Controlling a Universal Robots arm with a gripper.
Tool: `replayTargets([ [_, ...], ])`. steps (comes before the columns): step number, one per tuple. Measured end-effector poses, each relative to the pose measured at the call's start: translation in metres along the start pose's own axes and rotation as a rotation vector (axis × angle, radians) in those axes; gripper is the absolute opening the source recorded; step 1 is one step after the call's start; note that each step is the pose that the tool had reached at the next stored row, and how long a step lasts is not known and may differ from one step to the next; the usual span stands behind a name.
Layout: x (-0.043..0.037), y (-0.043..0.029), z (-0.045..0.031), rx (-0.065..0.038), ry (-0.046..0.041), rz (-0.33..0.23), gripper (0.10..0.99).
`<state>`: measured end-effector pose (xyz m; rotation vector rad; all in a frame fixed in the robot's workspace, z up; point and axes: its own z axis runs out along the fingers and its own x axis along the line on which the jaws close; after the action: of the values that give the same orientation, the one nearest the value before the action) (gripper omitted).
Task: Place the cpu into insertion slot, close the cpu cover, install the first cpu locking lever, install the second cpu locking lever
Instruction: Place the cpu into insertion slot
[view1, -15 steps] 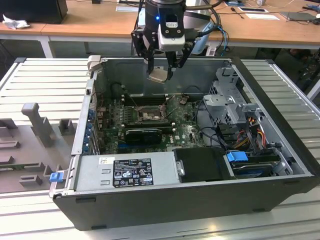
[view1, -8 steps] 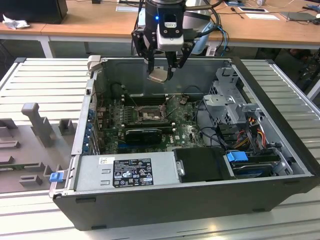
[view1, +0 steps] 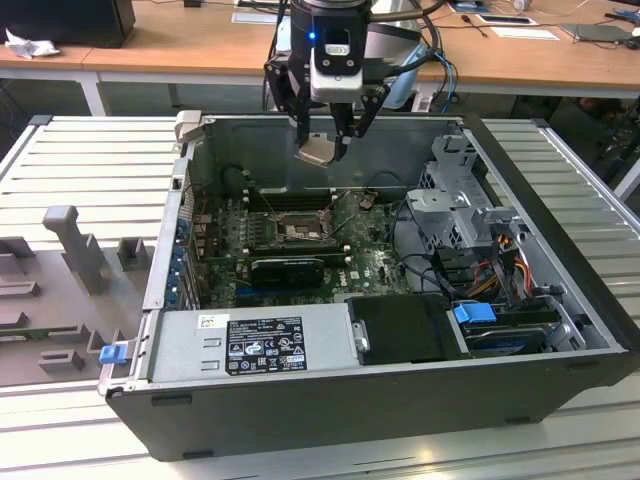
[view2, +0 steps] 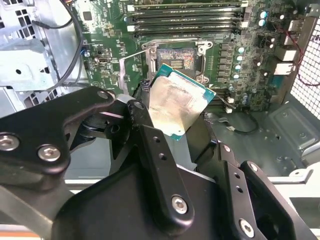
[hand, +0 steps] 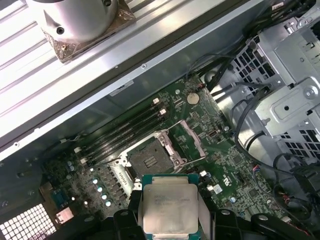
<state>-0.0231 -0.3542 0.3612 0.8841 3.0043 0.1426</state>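
My gripper (view1: 322, 140) hangs above the open computer case, shut on the cpu (view1: 317, 151), a flat square chip with a pale metal top. In both wrist views the cpu (view2: 177, 102) (hand: 170, 207) sits clamped between the black fingers (view2: 150, 145), tilted, well above the board. The insertion slot (hand: 149, 161) (view2: 176, 59) (view1: 298, 229) lies bare on the green motherboard, below and ahead of the chip. The cpu cover (hand: 191, 141) stands swung open beside the slot, a thin silver frame.
Long black memory slots (hand: 125, 132) run beside the socket. A black heatsink block (view1: 288, 268) and the power supply (view1: 255, 342) sit nearer the case front. The drive cage (view1: 455, 205) with cables (view1: 500, 265) fills the exterior view's right. The case walls (view1: 170, 240) enclose everything.
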Motion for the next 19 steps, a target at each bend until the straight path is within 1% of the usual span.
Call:
replayTargets([
  [9,0.0,0.0,0.0002,-0.002,-0.0096,0.107,0.533],
  [11,0.0,0.0,0.0003,-0.003,-0.0131,0.147,0.533],
  [15,0.0,0.0,0.0004,-0.004,-0.0166,0.185,0.533],
  [19,0.0,-0.0001,0.0008,-0.005,-0.0219,0.245,0.533],
])
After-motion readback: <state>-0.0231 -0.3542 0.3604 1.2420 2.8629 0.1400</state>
